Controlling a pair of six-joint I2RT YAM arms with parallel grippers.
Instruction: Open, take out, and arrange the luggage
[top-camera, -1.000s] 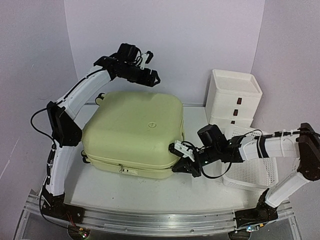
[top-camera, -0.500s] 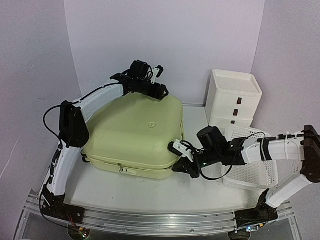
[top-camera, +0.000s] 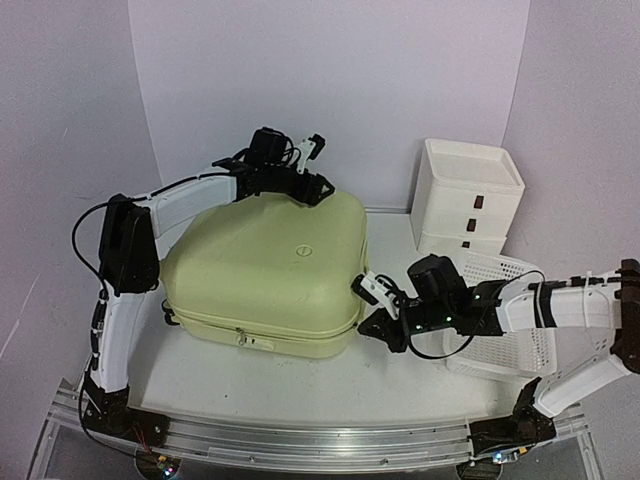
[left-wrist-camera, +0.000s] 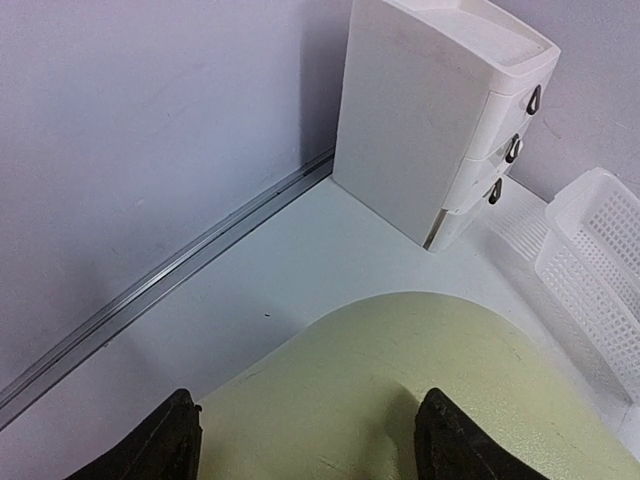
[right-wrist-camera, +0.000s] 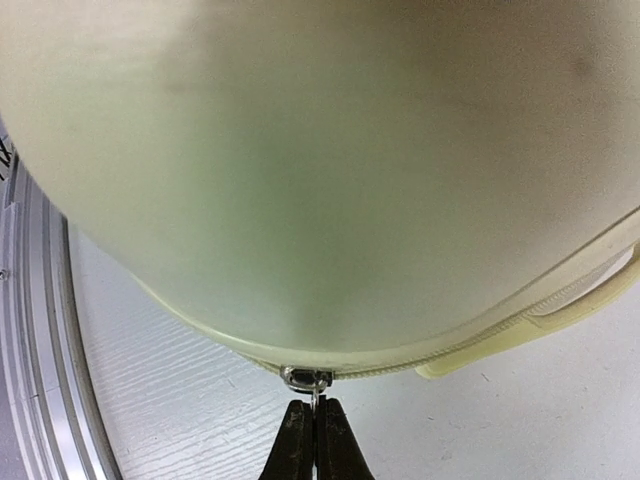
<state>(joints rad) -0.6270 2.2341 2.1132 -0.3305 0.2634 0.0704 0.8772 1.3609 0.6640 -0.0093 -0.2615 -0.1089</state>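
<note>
Luggage (top-camera: 270, 260) lies flat and closed mid-desk (top-camera: 300, 380); at its near-right corner the right gripper (right-wrist-camera: 313, 415) has its jaws pinched on the zipper pull (right-wrist-camera: 308, 378). Above the far corner the left gripper (left-wrist-camera: 305, 445) hovers, jaws wide and empty. Assessment: unzipping is only at its start; opening, unpacking and arranging all remain.

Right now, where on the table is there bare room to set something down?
Two free patches: the near strip between the luggage and the front rail, and the back patch bordered by luggage, wall and drawer box. Crowded: between luggage and basket, where the right claw pinches the zipper pull.
</note>
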